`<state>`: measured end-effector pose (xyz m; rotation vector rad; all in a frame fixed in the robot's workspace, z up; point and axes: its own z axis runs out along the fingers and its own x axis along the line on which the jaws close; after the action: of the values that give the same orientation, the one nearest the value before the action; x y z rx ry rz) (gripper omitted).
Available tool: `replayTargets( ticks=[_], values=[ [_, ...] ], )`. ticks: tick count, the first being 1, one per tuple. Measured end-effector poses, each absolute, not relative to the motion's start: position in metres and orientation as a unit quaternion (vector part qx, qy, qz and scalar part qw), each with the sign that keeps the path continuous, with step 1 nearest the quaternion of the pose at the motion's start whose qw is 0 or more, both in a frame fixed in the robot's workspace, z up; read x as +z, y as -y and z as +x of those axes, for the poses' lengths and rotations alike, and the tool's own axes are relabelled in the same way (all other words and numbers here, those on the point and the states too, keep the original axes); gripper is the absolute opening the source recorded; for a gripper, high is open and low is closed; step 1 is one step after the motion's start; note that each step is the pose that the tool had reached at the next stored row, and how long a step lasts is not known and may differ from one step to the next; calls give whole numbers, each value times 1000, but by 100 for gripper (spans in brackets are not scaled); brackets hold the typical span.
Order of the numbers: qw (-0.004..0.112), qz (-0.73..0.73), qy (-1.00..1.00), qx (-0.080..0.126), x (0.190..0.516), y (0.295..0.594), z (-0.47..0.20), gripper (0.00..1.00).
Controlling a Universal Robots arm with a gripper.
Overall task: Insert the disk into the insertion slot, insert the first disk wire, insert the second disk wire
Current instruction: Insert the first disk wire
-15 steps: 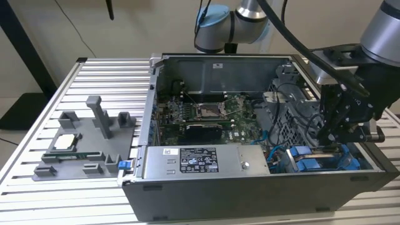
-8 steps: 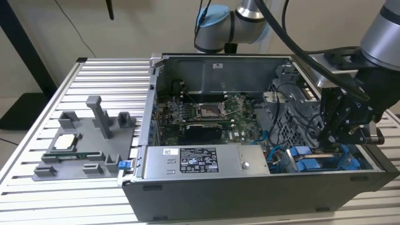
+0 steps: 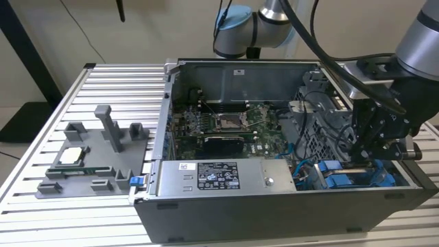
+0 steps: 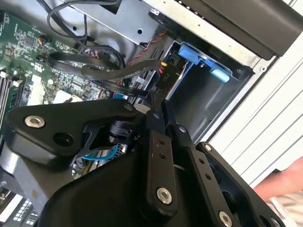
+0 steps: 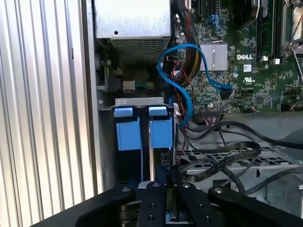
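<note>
The disk [image 5: 161,131], judged to be the blue-framed carrier in line with the tool [image 5: 165,189], is sitting edge-on inside the drive cage [image 3: 317,133], apparently in the insertion slot [image 5: 150,156]. A second blue carrier [image 5: 128,131] is standing just beside it in the same cage. The tool is hanging directly over the cage opening, close to the disk's blue end. It is clenched, not released.

The disk is looking like a stiff, dense slab that is fragile under knocks. Its smooth moulded plastic frame is probably giving a little under pressure, so the blue end tabs or the hard side rails are seeming the safest places to take hold.

A glossy blue cable [image 5: 189,56] is looping from the cage toward the green motherboard [image 5: 246,71]. Flat black cables [image 5: 227,153] are draping limply over the cage's perforated grey metal, and these are likely handling best by their rigid plugs.
</note>
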<state>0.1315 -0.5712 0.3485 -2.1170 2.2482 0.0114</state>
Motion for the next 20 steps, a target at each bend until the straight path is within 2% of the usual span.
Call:
replayTargets(
  ticks=[20],
  values=[
    [28,-686,-727,4,341,568,132,0]
  ],
)
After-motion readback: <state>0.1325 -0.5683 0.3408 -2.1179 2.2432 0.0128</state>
